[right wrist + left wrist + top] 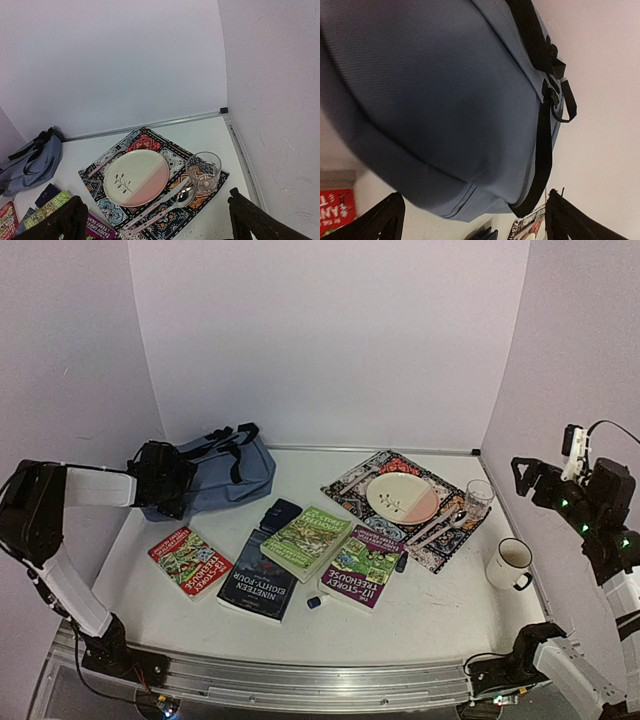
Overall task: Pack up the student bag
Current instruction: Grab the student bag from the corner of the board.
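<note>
Closest to me, the books [258, 582] are lying flat on the desk [440, 610], with the red book [190, 561] furthest left. Past them, at the far left of the desk, the student bag [222, 475] is lying down near the back wall. Its long side is running left to right, and its black straps [236, 440] are pointing up and away. My left claw [160, 478] is hanging wide open at the bag's left end and holding nothing. From its wrist camera, blue cloth is filling the space ahead of both fingers [385, 220]. I cannot tell if it is touching the bag. The left arm is reaching out low and nearly flat. My right claw [533, 482] is also wide open and holding nothing. It is sitting high by the right wall, well apart from the bag, looking down at the plate [136, 177]. So I am thinking the left arm is the one to take the bag.
</note>
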